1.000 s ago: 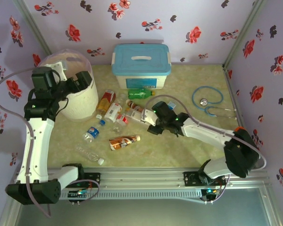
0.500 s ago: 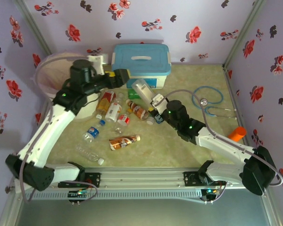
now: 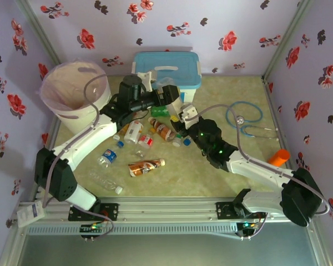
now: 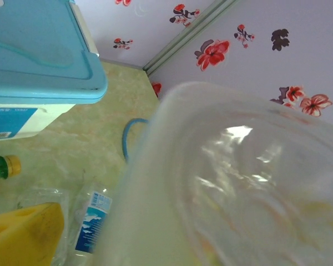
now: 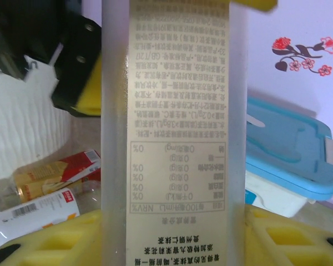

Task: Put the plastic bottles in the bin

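**Clear bottle (image 5: 172, 138) held up by right tool (image 5: 172, 246), just in front of the blue-lidded box (image 3: 166, 69)**

My right tool is clamped on the clear bottle. Its yellow pads (image 5: 50, 238) press the lower part from both sides. The bottle stands upright in that wrist view and carries a long white label of small print. From above, I see it held off the tabletop (image 3: 188, 183), just in front of the box's right half.

My left tool (image 3: 167, 97) is at the same spot, jaws spread wide and gripping nothing. In the right wrist view one of its yellow pads sits left of the bottle and the other shows at the top right, so the bottle's upper part lies between them. I cannot tell whether either pad touches it. My left wrist camera is so close that the bottle is one large blur.

The bin (image 3: 80, 121) stands well to the left of the box, its pinkish liner folded over the rim. I cannot make out what lies inside.

More bottles lie loose on the tabletop in front of the box. A green bottle (image 3: 160, 111) is nearest it, then a brown-labelled bottle (image 3: 162, 130) and a white-labelled bottle (image 3: 133, 132). Farther out are a blue-labelled bottle (image 3: 107, 156) and an orange-brown bottle (image 3: 146, 166) on its side. A stethoscope (image 3: 245, 119) lies to the right of the box.
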Action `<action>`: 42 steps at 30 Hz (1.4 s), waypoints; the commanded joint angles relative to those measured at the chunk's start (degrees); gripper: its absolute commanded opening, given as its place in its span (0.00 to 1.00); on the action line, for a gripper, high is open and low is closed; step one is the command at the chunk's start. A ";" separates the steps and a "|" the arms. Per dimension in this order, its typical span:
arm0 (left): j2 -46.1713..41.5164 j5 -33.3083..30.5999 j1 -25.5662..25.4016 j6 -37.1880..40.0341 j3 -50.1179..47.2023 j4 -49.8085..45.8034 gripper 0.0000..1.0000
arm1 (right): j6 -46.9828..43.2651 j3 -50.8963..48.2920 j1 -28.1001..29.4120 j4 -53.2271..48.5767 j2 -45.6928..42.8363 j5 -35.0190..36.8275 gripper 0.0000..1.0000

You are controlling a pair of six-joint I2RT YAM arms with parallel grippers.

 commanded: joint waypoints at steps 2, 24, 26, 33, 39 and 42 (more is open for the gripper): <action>0.33 0.76 -0.53 -0.91 1.08 4.17 0.82 | 1.67 -0.51 0.38 4.76 -0.06 -0.66 0.51; -3.51 0.11 6.89 6.74 6.01 -4.58 0.55 | -0.50 -4.03 -1.40 -4.09 -8.68 4.52 0.99; -4.75 0.14 9.48 8.56 8.04 -7.44 0.55 | -0.29 -5.40 -2.43 -7.46 -11.47 5.85 0.99; -9.05 -0.44 22.23 15.66 16.18 -18.75 0.50 | 4.78 -8.93 -5.41 -16.47 -18.90 10.96 0.99; -10.96 -0.92 34.67 20.16 19.28 -25.14 0.39 | 11.07 -7.71 -7.30 -21.66 -18.76 12.99 0.99; -11.82 -3.29 39.48 23.04 19.24 -27.66 0.38 | 16.82 -3.14 -7.85 -29.41 -16.95 12.84 0.99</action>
